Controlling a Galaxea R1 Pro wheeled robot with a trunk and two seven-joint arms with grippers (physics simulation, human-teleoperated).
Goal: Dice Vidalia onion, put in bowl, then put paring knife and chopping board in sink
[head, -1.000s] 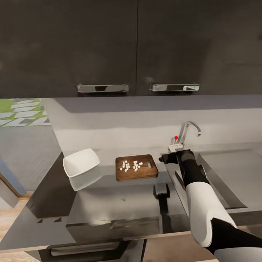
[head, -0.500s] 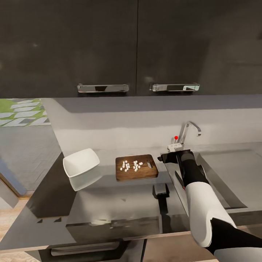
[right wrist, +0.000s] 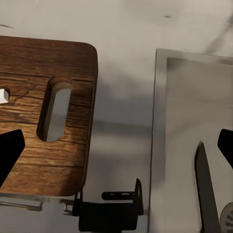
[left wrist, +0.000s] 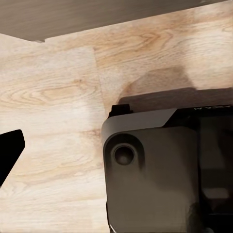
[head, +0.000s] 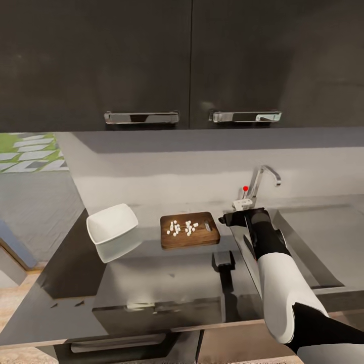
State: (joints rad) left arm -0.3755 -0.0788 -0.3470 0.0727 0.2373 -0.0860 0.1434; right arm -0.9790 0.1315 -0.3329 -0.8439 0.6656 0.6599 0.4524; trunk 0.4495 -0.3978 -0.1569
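The dark brown chopping board (head: 189, 230) lies on the grey countertop (head: 167, 268) with several white diced onion pieces (head: 182, 228) on it. Left of the board sits the white bowl (head: 112, 224), and nothing shows inside it. My right gripper (head: 233, 218) hovers between the board and the sink (head: 323, 237). In the right wrist view it (right wrist: 116, 150) is open, over the gap between the board's slotted end (right wrist: 29, 160) and the sink's rim. The paring knife's dark blade (right wrist: 206, 189) lies in the basin. A dark fingertip (left wrist: 8, 151) of my left gripper hangs over wooden floor.
The chrome tap (head: 265, 177) with a red dot stands behind the sink. Dark upper cabinets (head: 187, 60) hang above the worktop. The left wrist view has the robot's dark base (left wrist: 160, 174) on the light wood floor (left wrist: 48, 97). The worktop ends at the left beyond the bowl.
The whole head picture has shifted slightly, so the camera moved. Relative to the board and sink, my right arm has barely moved and its gripper stays open.
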